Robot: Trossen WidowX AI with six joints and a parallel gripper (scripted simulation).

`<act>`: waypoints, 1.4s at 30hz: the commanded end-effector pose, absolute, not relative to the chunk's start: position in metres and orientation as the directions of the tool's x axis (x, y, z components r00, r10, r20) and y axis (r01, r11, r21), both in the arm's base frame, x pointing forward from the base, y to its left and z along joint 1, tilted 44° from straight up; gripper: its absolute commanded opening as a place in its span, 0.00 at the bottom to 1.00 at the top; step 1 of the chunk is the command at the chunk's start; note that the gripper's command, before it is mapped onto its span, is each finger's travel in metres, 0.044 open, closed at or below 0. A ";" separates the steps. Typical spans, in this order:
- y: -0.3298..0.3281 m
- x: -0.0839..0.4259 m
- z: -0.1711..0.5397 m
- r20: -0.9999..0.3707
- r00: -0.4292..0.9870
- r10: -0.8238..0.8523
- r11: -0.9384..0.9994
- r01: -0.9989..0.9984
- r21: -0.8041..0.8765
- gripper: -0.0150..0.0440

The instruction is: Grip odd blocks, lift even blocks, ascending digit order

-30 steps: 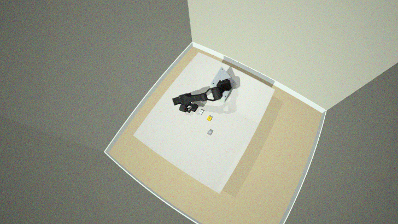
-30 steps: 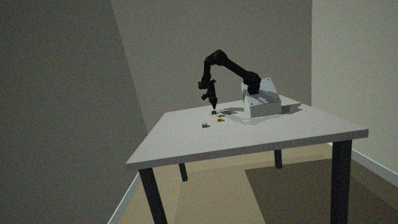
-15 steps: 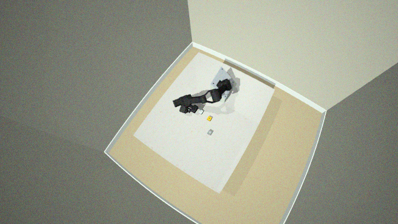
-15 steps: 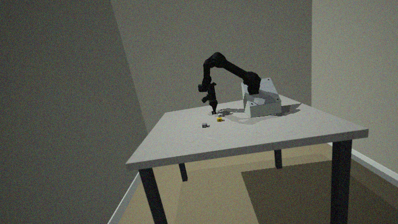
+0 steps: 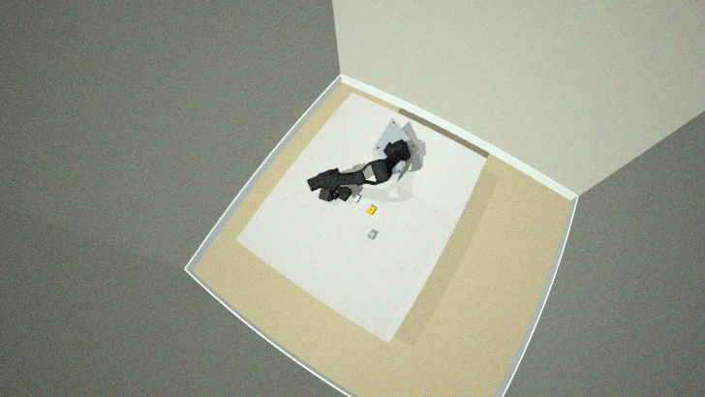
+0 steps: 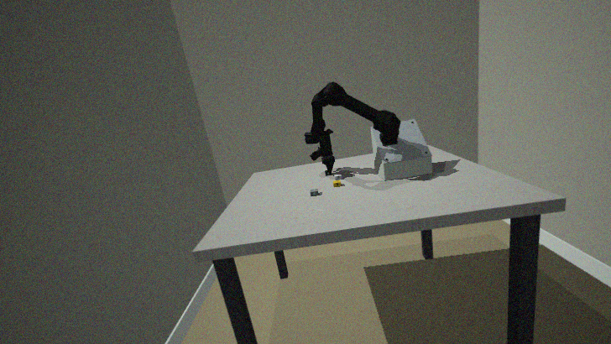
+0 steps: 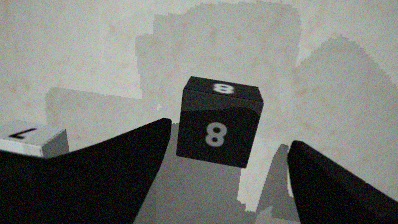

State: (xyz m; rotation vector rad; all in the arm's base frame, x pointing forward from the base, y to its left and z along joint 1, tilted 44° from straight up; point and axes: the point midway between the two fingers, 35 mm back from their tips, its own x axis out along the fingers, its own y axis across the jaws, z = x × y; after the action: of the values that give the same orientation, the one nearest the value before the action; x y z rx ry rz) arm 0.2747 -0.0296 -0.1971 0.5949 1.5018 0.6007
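The black block (image 7: pixel 200 120) shows an 8 and stands on the table between my fingertips in the wrist view. My gripper (image 5: pixel 332 196) (image 6: pixel 328 172) (image 7: pixel 229 138) is open and low over the table, with a gap on both sides of the black block. The white block (image 5: pixel 356 198) (image 6: pixel 337 176) (image 7: pixel 42 134) shows a 7 and is partly hidden behind the left finger in the wrist view. The yellow block (image 5: pixel 371 209) (image 6: pixel 336 184) and the grey block (image 5: pixel 372 233) (image 6: pixel 314 192) stand apart; their digits are too small to read.
The table (image 5: pixel 316 256) (image 6: pixel 384 209) carries the arm's pale base (image 5: pixel 385 133) (image 6: pixel 408 169) at the back. The white block is close beside the left finger, and the yellow block is just beyond it. The arm's shadow falls around the black block.
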 end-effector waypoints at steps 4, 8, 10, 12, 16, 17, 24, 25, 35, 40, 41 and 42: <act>-0.029 0.275 -0.197 -0.721 -0.013 0.693 0.721 0.008 0.693 0.46; -0.029 0.275 -0.197 -0.721 -0.013 0.693 0.721 0.008 0.693 0.46; -0.029 0.275 -0.197 -0.721 -0.013 0.693 0.721 0.008 0.693 0.46; -0.029 0.275 -0.197 -0.721 -0.013 0.693 0.721 0.008 0.693 0.46; -0.029 0.275 -0.197 -0.721 -0.013 0.693 0.721 0.008 0.693 0.46; -0.029 0.275 -0.197 -0.721 -0.013 0.693 0.721 0.008 0.693 0.46; -0.031 0.274 -0.198 -0.720 -0.004 0.694 0.720 0.022 0.693 0.46; -0.031 0.274 -0.197 -0.720 -0.003 0.694 0.720 0.023 0.693 0.46; -0.037 0.275 -0.190 -0.721 -0.010 0.693 0.721 0.013 0.693 0.46; -0.040 0.275 -0.187 -0.722 -0.013 0.692 0.722 0.008 0.692 0.46; -0.040 0.275 -0.187 -0.722 -0.013 0.692 0.722 0.008 0.692 0.46; -0.040 0.275 -0.187 -0.722 -0.013 0.692 0.722 0.008 0.692 0.46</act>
State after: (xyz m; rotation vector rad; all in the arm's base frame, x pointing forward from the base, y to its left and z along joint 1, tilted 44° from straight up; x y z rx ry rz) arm 0.2751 -0.0390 -0.1872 0.6085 1.5005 0.5922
